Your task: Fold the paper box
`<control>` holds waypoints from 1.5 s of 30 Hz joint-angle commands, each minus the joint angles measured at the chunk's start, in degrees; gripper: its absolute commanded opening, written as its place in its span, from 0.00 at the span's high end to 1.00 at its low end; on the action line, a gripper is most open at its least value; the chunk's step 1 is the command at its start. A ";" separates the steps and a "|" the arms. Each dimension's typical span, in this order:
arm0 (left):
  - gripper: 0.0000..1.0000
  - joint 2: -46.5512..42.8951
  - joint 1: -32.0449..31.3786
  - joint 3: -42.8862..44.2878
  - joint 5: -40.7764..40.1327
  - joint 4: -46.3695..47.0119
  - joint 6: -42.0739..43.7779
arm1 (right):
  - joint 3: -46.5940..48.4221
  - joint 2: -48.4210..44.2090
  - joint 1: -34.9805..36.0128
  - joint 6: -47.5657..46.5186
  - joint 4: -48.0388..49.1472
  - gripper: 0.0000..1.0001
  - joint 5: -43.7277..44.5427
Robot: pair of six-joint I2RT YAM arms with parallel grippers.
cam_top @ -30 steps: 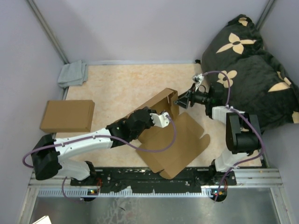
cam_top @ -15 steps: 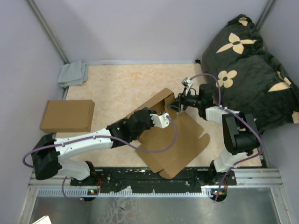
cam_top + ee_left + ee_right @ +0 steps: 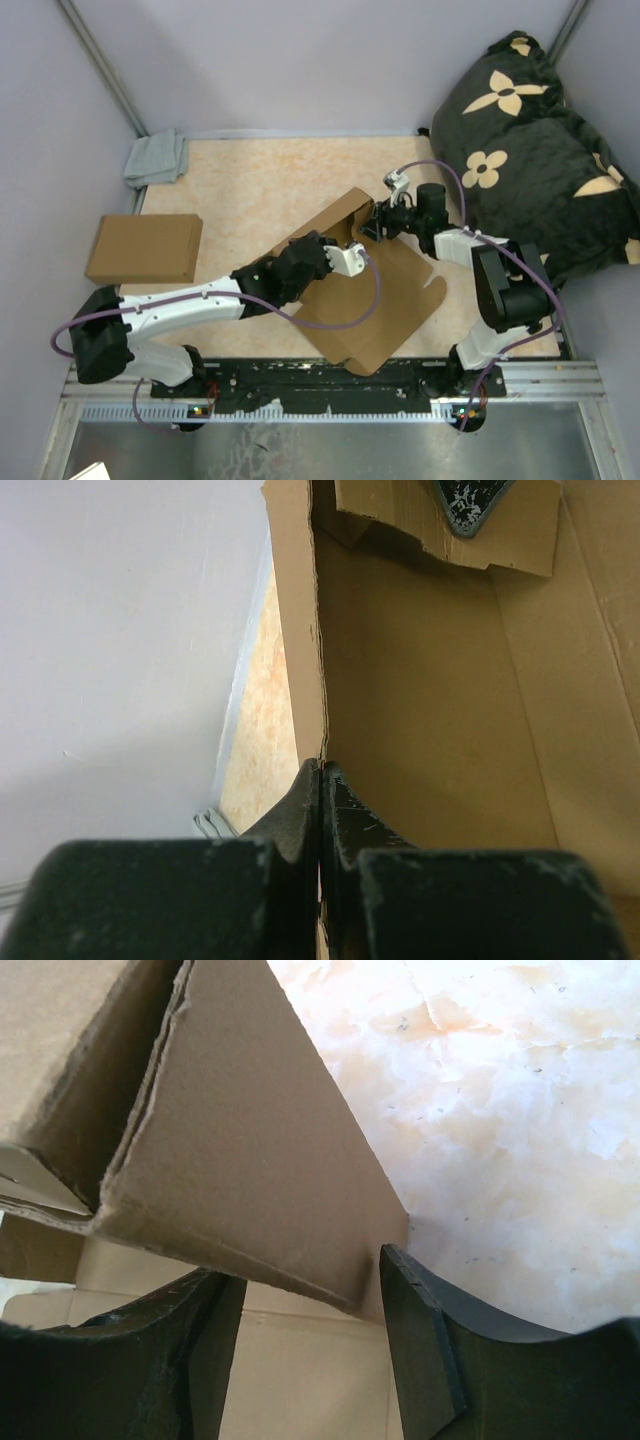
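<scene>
The paper box (image 3: 390,300) is plain brown cardboard, half folded, in the middle of the table. One long wall (image 3: 335,222) stands up; its lid panel lies flat toward the front. My left gripper (image 3: 352,256) is shut on that upright wall's edge (image 3: 305,630), seen edge-on in the left wrist view. My right gripper (image 3: 372,226) is open at the wall's far end. In the right wrist view its fingers (image 3: 425,1330) straddle the corner of a side flap (image 3: 250,1170) without closing on it.
A second flat brown box (image 3: 145,248) lies at the left edge. A small grey cloth (image 3: 156,158) sits in the back left corner. A black cushion with tan flowers (image 3: 540,130) fills the back right. Grey walls enclose the beige tabletop (image 3: 260,180).
My right gripper has moved down a little at the end of the upright wall. The left gripper has kept its hold, and the box has shifted slightly.
</scene>
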 commanded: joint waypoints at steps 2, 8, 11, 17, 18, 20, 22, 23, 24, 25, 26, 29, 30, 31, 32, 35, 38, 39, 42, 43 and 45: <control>1.00 0.95 -0.87 1.30 0.01 0.01 -0.92 | 0.05 -2.65 0.38 -0.30 2.89 0.39 -0.18; 1.00 0.79 -0.85 1.39 -0.98 0.04 -0.77 | -0.45 -4.96 0.03 -3.47 0.46 0.36 -3.39; 1.00 1.69 -0.90 1.34 -2.82 0.61 -0.34 | 0.51 -5.78 -0.74 -4.68 -1.80 0.36 -6.24; 1.00 4.75 -0.90 2.25 -7.46 2.68 0.10 | 1.24 -6.50 -1.72 -4.65 -2.53 0.36 -8.59; 1.00 5.12 -0.97 2.31 -8.12 3.13 0.03 | 1.42 -6.35 -1.70 -4.76 -2.85 0.36 -8.41; 1.00 5.48 -1.05 2.27 -8.91 4.27 -0.64 | 1.69 -6.03 -1.80 -4.79 -3.23 0.36 -7.45; 1.00 5.07 -1.28 2.03 -7.88 4.36 -1.76 | 1.95 -5.40 -1.85 -4.68 -3.16 0.36 -6.95; 1.00 4.66 -1.40 1.74 -7.37 4.65 -2.05 | 2.10 -5.00 -1.85 -4.24 -2.88 0.36 -6.55; 1.00 4.22 -1.57 1.41 -6.99 4.92 -2.37 | 2.34 -4.62 -1.80 -3.84 -2.80 0.37 -6.54; 1.00 3.60 -1.70 1.12 -6.64 5.18 -2.53 | 2.53 -4.15 -1.81 -3.63 -2.60 0.38 -6.51; 1.00 3.18 -1.86 0.79 -6.33 5.41 -2.61 | 2.47 -3.74 -1.86 -3.07 -1.88 0.38 -6.10; 1.00 2.09 -2.40 0.06 -5.49 5.69 -2.95 | 2.43 -2.59 -1.79 -1.23 0.18 0.41 -5.93; 1.00 1.81 -2.61 -0.08 -5.11 5.66 -3.13 | 2.35 -2.25 -1.84 -0.60 0.96 0.41 -5.82; 1.00 1.54 -2.77 -0.23 -4.75 5.67 -3.21 | 2.41 -1.97 -1.75 0.15 1.55 0.42 -5.69; 1.00 1.42 -2.85 -0.36 -4.43 5.69 -3.18 | 2.68 -1.70 -1.71 0.50 1.72 0.43 -5.63; 1.00 1.37 -3.21 -0.22 -4.05 5.50 -3.54 | 3.63 -0.91 -1.17 0.67 1.05 0.46 -3.80; 1.00 1.44 -3.53 -0.20 -3.58 5.27 -3.69 | 4.37 -0.31 -0.26 1.12 0.79 0.53 -1.46; 1.00 1.57 -3.61 -0.20 -3.60 5.27 -3.67 | 4.44 -0.24 0.06 1.06 0.79 0.55 -0.82; 1.00 1.95 -3.71 -0.10 -3.84 5.27 -3.76 | 4.40 -0.30 0.72 1.55 1.02 0.78 0.27; 1.00 2.12 -3.79 0.01 -4.09 5.34 -3.78 | 4.45 -0.26 0.88 1.89 0.96 0.86 0.67; 1.00 2.44 -3.80 0.27 -4.45 5.45 -3.88 | 4.31 -0.24 1.58 2.48 0.49 0.95 2.09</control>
